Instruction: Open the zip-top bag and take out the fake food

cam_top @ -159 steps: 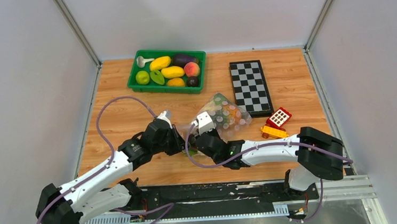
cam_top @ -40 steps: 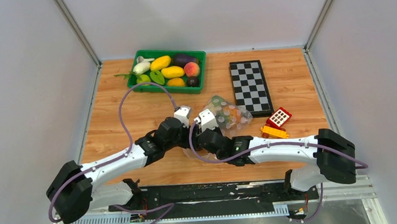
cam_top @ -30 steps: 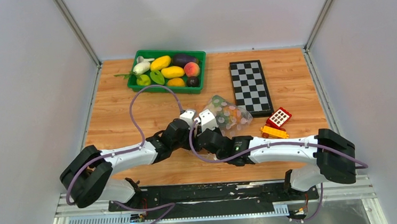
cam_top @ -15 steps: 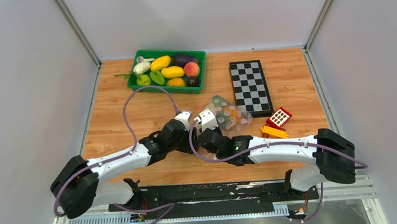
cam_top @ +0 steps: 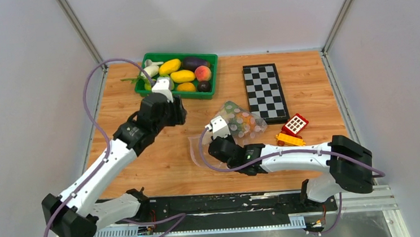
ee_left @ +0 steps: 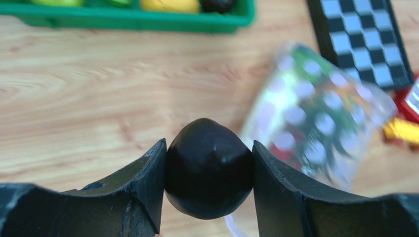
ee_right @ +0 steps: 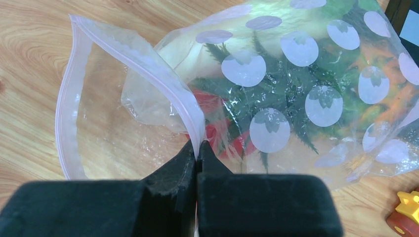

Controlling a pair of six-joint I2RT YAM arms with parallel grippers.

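Got left claw clamped on a dark round fruit near the far-left green tray, right claw pinching zip-top bag rim mid-counter, fake food inside, chessboard just right of it

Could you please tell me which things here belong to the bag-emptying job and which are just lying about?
Job in hand:
- zip-top bag, mouth open
- fake food inside it
- dark round piece in the left tool
- right tool pinching the pink zip strip

Lying about:
- chessboard
- red-yellow toy block car
- green tray of fruit, possibly the drop-off
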